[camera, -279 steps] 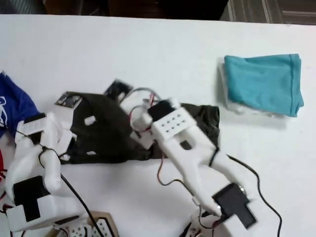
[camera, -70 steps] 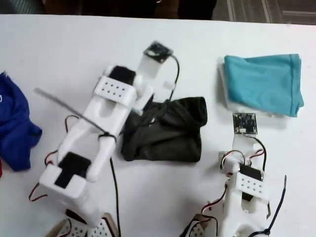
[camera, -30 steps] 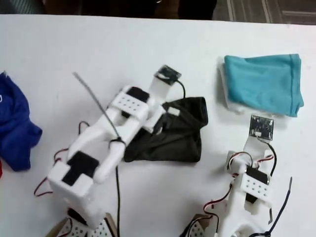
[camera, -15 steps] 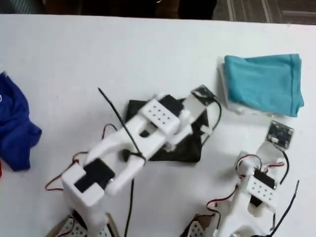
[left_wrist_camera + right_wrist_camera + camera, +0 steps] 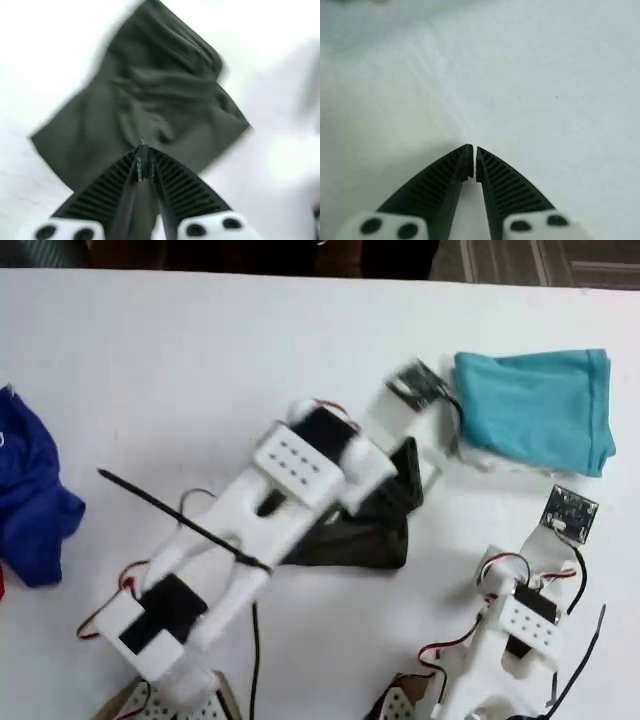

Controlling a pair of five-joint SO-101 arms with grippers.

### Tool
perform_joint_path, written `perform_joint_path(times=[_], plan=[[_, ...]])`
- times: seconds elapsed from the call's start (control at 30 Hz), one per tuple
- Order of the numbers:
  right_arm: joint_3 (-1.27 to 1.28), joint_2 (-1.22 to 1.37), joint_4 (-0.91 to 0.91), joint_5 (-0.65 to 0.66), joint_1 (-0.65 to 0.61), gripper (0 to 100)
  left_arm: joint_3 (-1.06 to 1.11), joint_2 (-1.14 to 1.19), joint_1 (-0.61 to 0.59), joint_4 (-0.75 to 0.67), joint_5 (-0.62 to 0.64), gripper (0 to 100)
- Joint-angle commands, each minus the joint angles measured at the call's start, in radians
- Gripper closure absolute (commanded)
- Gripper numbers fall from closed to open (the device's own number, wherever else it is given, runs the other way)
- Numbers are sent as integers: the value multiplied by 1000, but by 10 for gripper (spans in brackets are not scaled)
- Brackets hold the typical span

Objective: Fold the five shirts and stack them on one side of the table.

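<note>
The dark shirt (image 5: 368, 536) lies folded into a rough rectangle near the middle of the table (image 5: 180, 340), partly covered by the left arm (image 5: 270, 510), which stretches across it towards the far right. In the left wrist view the left hand (image 5: 144, 152) hangs over this shirt (image 5: 160, 100) with its two fingers pressed together at the tips. Whether any cloth is pinched between them cannot be told. The shirt's surface is creased, with one corner pointing away from the hand.

A folded teal shirt (image 5: 535, 405) sits at the far right of the table, on top of a pale folded layer (image 5: 468, 454) that peeks out along its edge. The dark shirt lies near this pile but apart from it. A crumpled blue shirt (image 5: 30, 500) lies at the left edge of the table, well away from the others.

The right arm (image 5: 522, 620) rests at the near right. The right hand (image 5: 474, 152) is clenched, holding nothing, above bare table.
</note>
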Motion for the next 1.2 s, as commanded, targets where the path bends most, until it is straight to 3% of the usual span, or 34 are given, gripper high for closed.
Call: perform_joint_path(times=[0.0,0.27,0.5,0.87,1.03,1.17], plan=[[-40,-30,-18,-9,13,978,41,3,-97,-133,11,974],[-38,-28,-31,-9,13,978,114,212,-103,-238,6,974],[-38,-28,-31,-9,13,978,113,275,-9,-178,9,974],[-38,-28,-31,-9,13,978,99,98,169,9,8,974],[-38,-28,-31,-9,13,978,91,-17,152,18,5,974],[-38,-28,-31,-9,13,978,125,-41,83,-78,11,974]])
